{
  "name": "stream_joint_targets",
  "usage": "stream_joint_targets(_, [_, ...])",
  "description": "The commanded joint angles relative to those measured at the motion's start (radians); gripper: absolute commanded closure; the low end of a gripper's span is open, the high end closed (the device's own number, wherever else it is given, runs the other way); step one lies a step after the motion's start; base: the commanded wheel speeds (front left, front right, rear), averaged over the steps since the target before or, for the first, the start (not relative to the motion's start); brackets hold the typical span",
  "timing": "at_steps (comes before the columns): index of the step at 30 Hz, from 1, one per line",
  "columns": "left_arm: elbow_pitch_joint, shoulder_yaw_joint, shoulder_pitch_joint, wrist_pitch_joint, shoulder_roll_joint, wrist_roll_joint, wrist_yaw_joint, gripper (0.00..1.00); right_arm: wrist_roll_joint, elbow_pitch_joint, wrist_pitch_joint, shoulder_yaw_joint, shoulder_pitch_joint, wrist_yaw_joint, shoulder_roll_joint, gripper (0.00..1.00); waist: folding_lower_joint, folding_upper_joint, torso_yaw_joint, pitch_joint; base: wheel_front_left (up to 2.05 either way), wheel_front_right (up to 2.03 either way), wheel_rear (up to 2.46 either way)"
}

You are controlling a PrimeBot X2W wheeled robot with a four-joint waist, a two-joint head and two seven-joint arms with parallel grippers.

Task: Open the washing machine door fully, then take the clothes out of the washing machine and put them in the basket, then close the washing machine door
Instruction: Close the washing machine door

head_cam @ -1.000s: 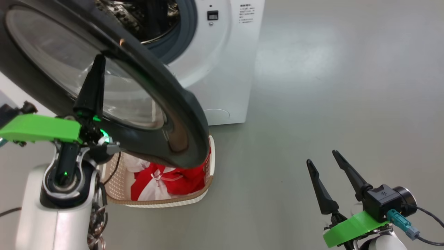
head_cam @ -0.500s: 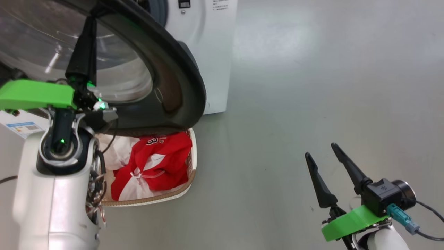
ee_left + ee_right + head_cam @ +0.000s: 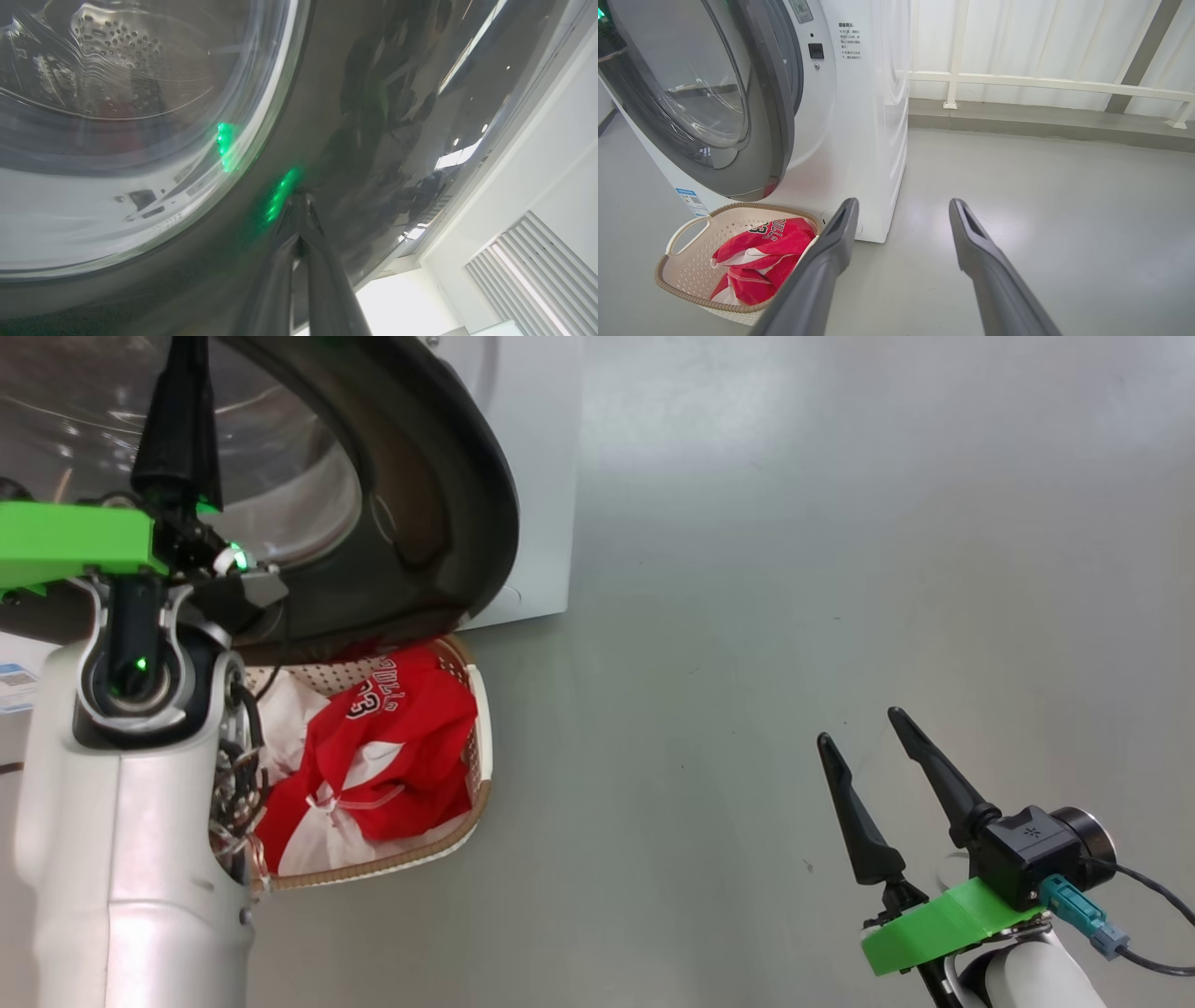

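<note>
Washing machine door [image 3: 420, 523] stands straight ahead of the left gripper [image 3: 300, 210], whose two fingers are pressed together with nothing between them, their tips meeting the glossy black rim just beside the glass. A second ago the drum opening showed past the door's upper edge in the head view; now the door covers it and sits nearer the white front of the washing machine [image 3: 859, 116], though that camera has shifted too, so part of the change is its own. More of the clothes [image 3: 392, 747] now lie uncovered, red cloth with white trim heaped in the basket [image 3: 476, 709], below and behind the left gripper, toward its wrist. The right gripper [image 3: 859, 726] keeps its fingers spread wide and empty over bare floor, well apart from the door, with the basket ahead of it and to its left. The left fingertips are cut off by the head view's top edge, the pale left forearm hides the basket's left side, and the door rim covers its far edge. The drum through the glass is blurred.
</note>
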Motion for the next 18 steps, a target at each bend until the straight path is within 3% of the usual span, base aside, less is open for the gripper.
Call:
stream_joint_targets(1, [-0.021, 0.016, -0.035, -0.003, 0.034, 0.005, -0.013, 1.0, 0.002, -0.027, -0.006, 0.026, -0.031, 0.003, -0.003, 0.0, 0.0, -0.0001, -0.005, 0.005, 0.0, 0.0, 0.0])
stream_joint_targets(8, [0.002, 0.0, -0.028, 0.011, 0.035, 0.011, -0.029, 0.98, 0.0, -0.025, -0.006, 0.016, -0.032, 0.003, 0.001, 0.0, 0.0, -0.0001, 0.0, -0.001, 0.0, 0.0, 0.0])
stream_joint_targets(9, [0.002, -0.007, -0.018, 0.017, 0.035, 0.014, -0.031, 0.7, -0.001, -0.024, -0.006, 0.014, -0.032, 0.003, 0.001, 0.0, 0.0, -0.0001, 0.004, -0.006, 0.0, 0.0, 0.0])
stream_joint_targets(10, [0.0, -0.014, -0.005, 0.025, 0.035, 0.016, -0.032, 0.51, -0.002, -0.024, -0.006, 0.013, -0.032, 0.003, 0.001, 0.0, 0.0, -0.0001, 0.007, -0.01, 0.0, 0.0, 0.0])
stream_joint_targets(11, [-0.003, -0.021, 0.009, 0.032, 0.035, 0.02, -0.032, 0.0, -0.003, -0.024, -0.006, 0.012, -0.033, 0.003, 0.001, 0.0, 0.0, -0.0001, 0.012, -0.015, 0.0, 0.0, 0.0])
stream_joint_targets(18, [-0.045, -0.066, 0.129, 0.015, 0.079, 0.117, -0.03, 0.0, -0.005, -0.028, -0.006, 0.0, -0.035, 0.003, 0.002, 0.0, 0.0, -0.0001, 0.042, -0.049, 0.0, 0.0, 0.0])
